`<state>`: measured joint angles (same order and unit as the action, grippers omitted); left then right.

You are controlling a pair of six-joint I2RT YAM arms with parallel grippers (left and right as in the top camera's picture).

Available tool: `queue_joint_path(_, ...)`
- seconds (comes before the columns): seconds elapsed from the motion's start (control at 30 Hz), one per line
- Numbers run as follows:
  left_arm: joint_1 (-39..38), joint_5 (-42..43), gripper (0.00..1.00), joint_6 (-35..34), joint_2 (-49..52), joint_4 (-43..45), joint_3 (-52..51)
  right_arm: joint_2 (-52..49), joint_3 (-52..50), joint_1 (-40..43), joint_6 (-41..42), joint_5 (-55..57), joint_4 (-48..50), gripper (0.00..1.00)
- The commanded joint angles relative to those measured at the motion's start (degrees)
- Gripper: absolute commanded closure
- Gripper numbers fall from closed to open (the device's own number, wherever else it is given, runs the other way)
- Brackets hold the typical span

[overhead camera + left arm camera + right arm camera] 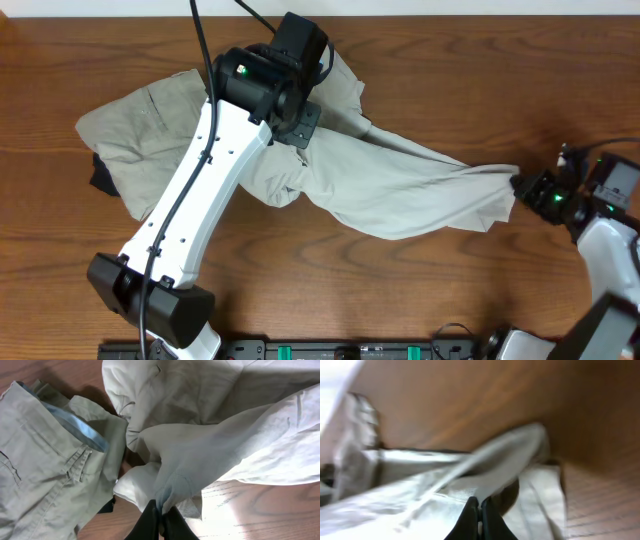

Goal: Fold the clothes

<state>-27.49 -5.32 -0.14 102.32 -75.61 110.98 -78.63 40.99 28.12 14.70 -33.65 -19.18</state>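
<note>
A: So, how many clothes on the bench [450, 300]?

B: Two. A cream garment [400, 190], thin, pale and full of creases, and a khaki garment [140, 125], darker, with stitched seams and a light blue lining at its waistband [75, 425].

A: Where do they lie?

B: The khaki one is bunched in the left half, toward the back edge. The arm crosses over it. The cream one begins near the middle of the back edge, overlapping the khaki one, and reaches out to the right.

A: So which way does its long axis run?

B: Slantwise, from back middle toward the right edge and a little forward. It is wide and heaped at the back and narrows to a tip at the right.

A: And the hands?

B: Two as well. The left hand [161, 512] is pinching a gathered fold of the cream garment near its heaped end, its fingers tight on the cloth. The right hand [520, 187] sits at the narrow tip on the right, fingers pressed together. Its wrist view is blurred, but I can tell that cloth is caught between them.
</note>
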Motion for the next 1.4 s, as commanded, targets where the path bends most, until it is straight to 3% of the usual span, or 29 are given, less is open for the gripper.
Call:
queue_joint_path(0.0, 0.26, -0.94, 0.94, 0.55, -0.68, -0.15, -0.04, 5.20, 0.22, 1.77, 1.62, -4.46, 0.81, 0.99)
queue_joint_path(0.13, 0.33, -3.93, 0.94, 0.50, -1.75, -0.02, 0.39, 10.01, 0.22, 3.74, 1.44, -5.01, 4.42, 0.99)
queue_joint_path(0.23, 0.39, -7.78, 0.94, -0.28, -3.39, -0.28, 2.38, 10.80, 1.27, 6.82, 7.96, -5.70, 5.03, 0.99)
queue_joint_path(0.4, 2.45, -11.96, 0.94, -2.78, -9.68, -0.42, 8.11, 10.73, 5.35, 12.35, 9.51, -14.86, 3.67, 0.99)
queue_joint_path(0.5, 4.35, -11.93, 0.94, -3.15, -14.32, 0.28, 10.91, 10.73, 8.33, 14.62, 8.02, -18.82, 2.95, 0.99)
queue_joint_path(0.6, 5.25, -11.72, 0.94, -3.13, -18.67, 1.66, 13.20, 10.73, 10.75, 15.04, 3.19, -30.27, 8.02, 0.99)
queue_joint_path(0.77, 5.18, -8.22, 0.94, -2.89, -22.84, 1.88, 13.77, 10.73, 14.27, 14.60, 11.96, -32.76, 9.81, 0.99)
queue_joint_path(0.87, 5.18, -8.11, 0.94, -2.89, -22.47, -0.35, 13.77, 10.73, 14.67, 14.47, 8.48, -38.07, 12.55, 0.98)
queue_joint_path(0.93, 5.18, -7.08, 0.94, -2.32, -21.38, -2.01, 13.77, 10.71, 14.67, 14.53, 14.01, -36.11, 9.09, 0.99)
queue_joint_path(1.03, 5.18, -4.92, 0.94, -2.23, -19.08, -3.50, 13.75, 10.58, 14.67, 12.63, 6.73, -46.84, 10.73, 0.98)
queue_joint_path(1.2, 5.11, 0.11, 0.94, -1.81, -14.47, -3.61, 13.77, 10.12, 14.67, 11.82, 15.45, -28.17, -6.67, 0.99)
queue_joint_path(1.37, 4.74, 0.24, 0.94, -1.84, -12.11, -3.61, 13.77, 9.20, 14.67, 9.55, 11.67, -4.37, -22.29, 0.99)
